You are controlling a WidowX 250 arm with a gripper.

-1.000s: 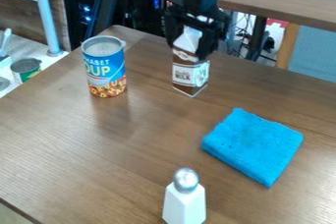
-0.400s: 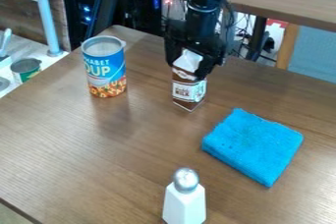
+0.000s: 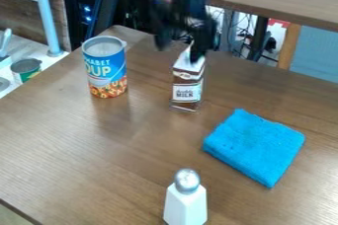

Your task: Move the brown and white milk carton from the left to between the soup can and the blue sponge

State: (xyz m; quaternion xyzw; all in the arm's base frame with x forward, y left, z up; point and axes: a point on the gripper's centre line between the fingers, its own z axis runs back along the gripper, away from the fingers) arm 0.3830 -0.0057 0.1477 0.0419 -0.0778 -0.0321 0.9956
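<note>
The milk carton (image 3: 188,90) is stood upright on the table (image 3: 86,155), and the gripper (image 3: 179,52) is held over its top, fingers spread wide. By a sideways brush of the near finger, the tall, narrow carton could be tipped. Movement is limited by the soup can (image 3: 105,68), cloth (image 3: 254,146) and back edge; more room is offered toward the front-left.
</note>
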